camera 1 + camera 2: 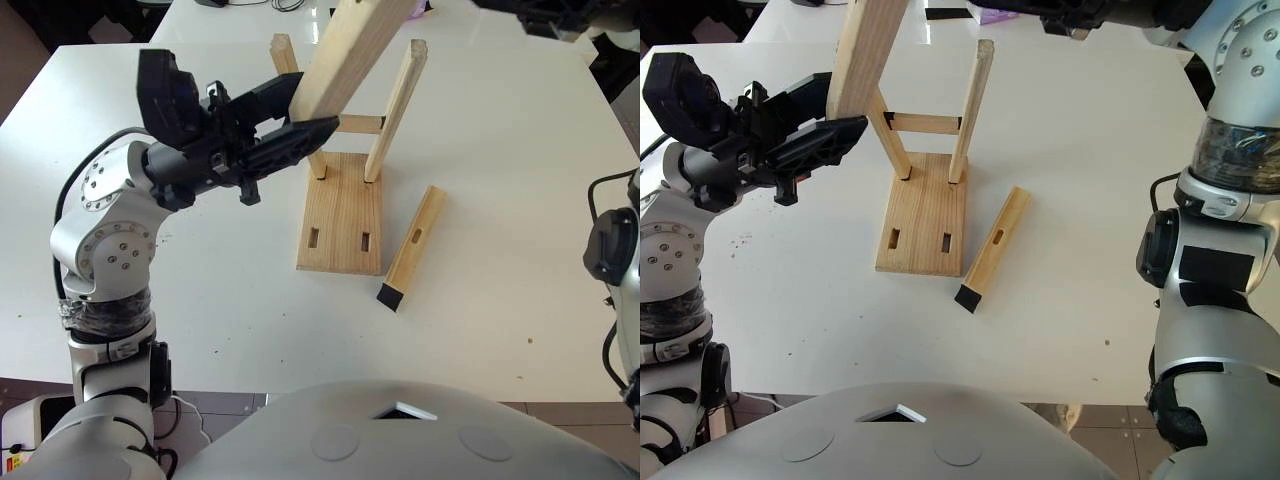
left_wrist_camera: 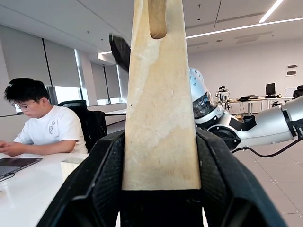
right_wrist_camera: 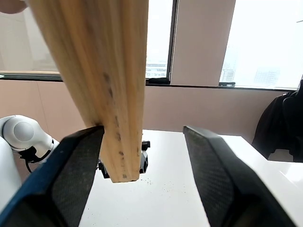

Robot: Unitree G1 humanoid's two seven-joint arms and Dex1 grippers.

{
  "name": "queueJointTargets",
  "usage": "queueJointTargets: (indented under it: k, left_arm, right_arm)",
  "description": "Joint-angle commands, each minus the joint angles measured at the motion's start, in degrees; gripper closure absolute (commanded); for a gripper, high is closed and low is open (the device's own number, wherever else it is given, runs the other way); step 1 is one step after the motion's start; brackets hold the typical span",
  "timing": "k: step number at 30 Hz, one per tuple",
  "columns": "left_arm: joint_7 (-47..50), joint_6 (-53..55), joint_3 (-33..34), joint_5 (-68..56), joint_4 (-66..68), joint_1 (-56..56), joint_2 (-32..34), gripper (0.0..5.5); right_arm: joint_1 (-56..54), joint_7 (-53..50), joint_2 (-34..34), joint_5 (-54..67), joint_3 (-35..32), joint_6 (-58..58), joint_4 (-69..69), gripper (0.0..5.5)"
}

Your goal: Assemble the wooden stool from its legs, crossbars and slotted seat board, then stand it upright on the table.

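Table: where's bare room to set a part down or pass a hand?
Free: the table right of the loose leg, and the near strip before the seat board. Crowded: the board's far end, where upright legs, crossbar and the held leg cluster.

Bare pale wood leg [image 2: 161, 118], matt black jaws, smooth white table [image 1: 200, 290]

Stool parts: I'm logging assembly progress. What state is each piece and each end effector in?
seat board, flat on the table, near slots empty
upright legs, standing at the seat board's far end
crossbar, spanning the upright legs
loose leg, lying flat beside the seat board
held leg, raised and tilted
left end effector, shut on held leg
right end effector, open, held leg beyond its fingers
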Motion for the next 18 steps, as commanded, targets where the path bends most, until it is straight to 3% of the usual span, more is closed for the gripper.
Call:
queueJointTargets:
  k: [1, 11, 18]
  left_arm:
    - [-1.09, 0.1, -0.75, 0.96, -0.45, 1.04, 0.63, 3.5]
    - [-1.98, 0.01, -0.68, 1.27, 0.19, 1.1, 0.77, 3.5]
    - [-2.68, 0.09, -1.94, 2.36, -0.07, 2.12, 0.39, 3.5]
  right_arm:
    - [-2.53, 2.34, -1.25, 1.87, -0.02, 2.25, -0.41, 2.4]
    - [-0.82, 5.38, -3.51, 1.49, 1.15, 2.2, -5.5, 2.4]
    - [-3.24, -0.29, -0.92, 5.72, -1.68, 6.8, -4.67, 2.4]
